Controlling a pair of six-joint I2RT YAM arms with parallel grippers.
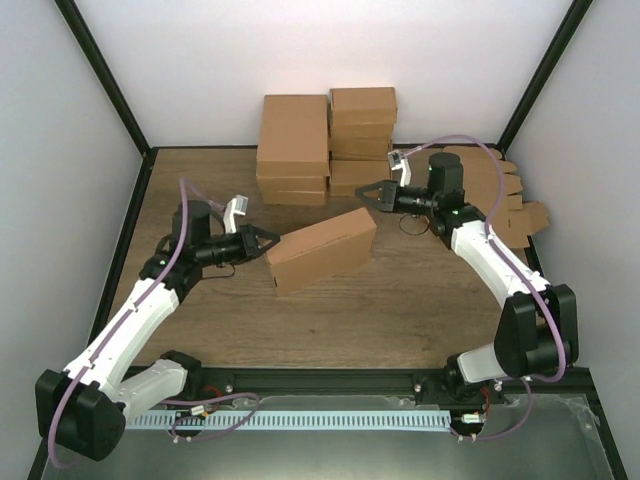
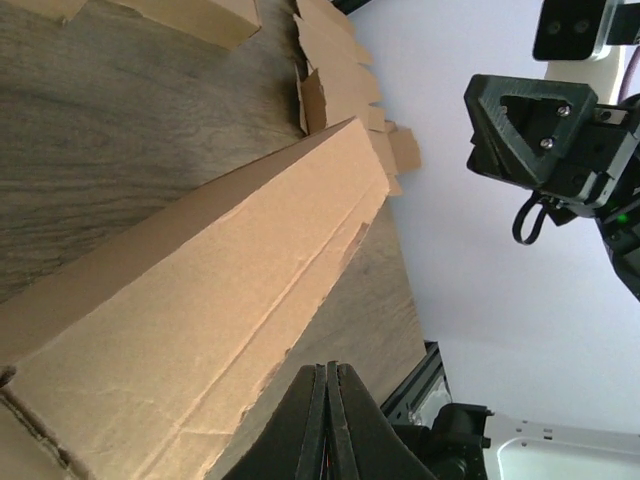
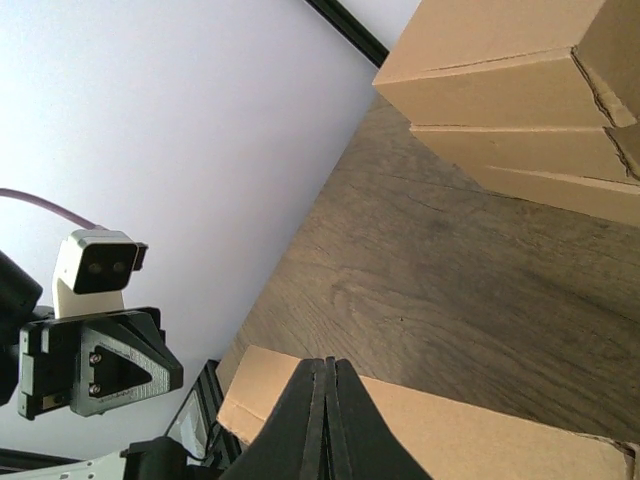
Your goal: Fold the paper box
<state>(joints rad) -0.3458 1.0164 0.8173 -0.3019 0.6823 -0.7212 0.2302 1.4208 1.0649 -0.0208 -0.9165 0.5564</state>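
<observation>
The paper box (image 1: 320, 248) stands folded into a long closed brown carton, lying slantwise on the wooden table (image 1: 400, 300) mid-scene. My left gripper (image 1: 273, 240) is shut and empty, its tip right at the carton's left end. In the left wrist view the paper box (image 2: 200, 280) runs along the left of the shut left gripper (image 2: 329, 366). My right gripper (image 1: 364, 190) is shut and empty, just beyond the carton's far right corner. The right wrist view shows the shut right gripper (image 3: 327, 362) over the paper box (image 3: 480, 430).
Two stacks of smaller folded brown boxes (image 1: 293, 150) (image 1: 362, 135) stand at the back of the table. Flat cardboard blanks (image 1: 510, 200) lie piled at the right behind the right arm. White walls enclose the table's left, back and right.
</observation>
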